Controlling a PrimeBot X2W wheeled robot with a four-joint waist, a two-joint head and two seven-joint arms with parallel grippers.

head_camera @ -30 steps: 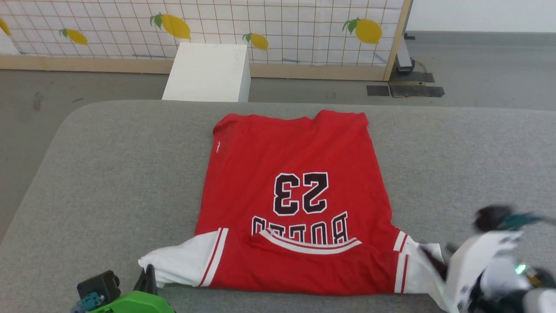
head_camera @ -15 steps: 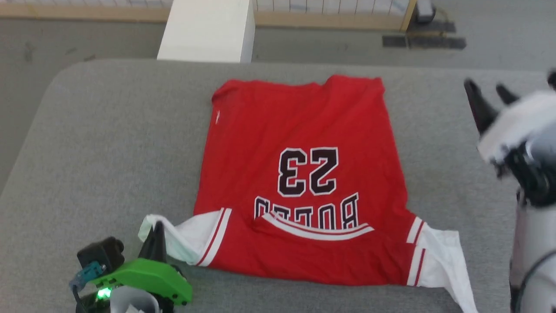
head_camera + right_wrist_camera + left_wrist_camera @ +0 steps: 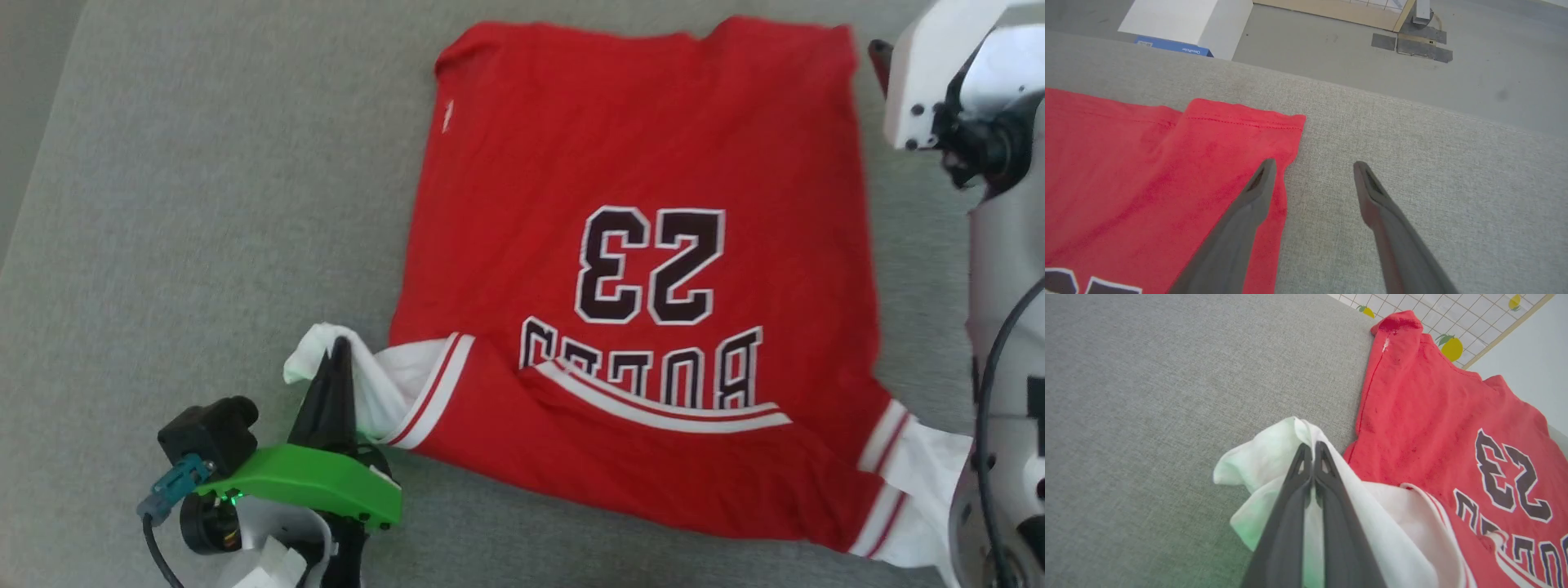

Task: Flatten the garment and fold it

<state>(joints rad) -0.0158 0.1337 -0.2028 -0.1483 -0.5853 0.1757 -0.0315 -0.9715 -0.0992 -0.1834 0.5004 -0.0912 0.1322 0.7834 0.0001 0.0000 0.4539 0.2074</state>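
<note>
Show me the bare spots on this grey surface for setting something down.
Widest: the grey surface on the robot's left, between its edge and the red side of the garment. Also bare: the strip past the hem corner, ahead of the open right gripper. Crowded: the near left, where the left gripper pinches the white sleeve.

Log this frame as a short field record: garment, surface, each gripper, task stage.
garment: red jersey, spread print-up, collar nearest the robot, hem on the far side, some wrinkles
surface: grey padded top, garment lying on it
left gripper: shut on the white sleeve, cloth bunched around the tips
right gripper: open, at the far hem corner, one finger over red cloth, the other over grey; contact cannot be told
task stage: flattening; garment not yet folded
</note>
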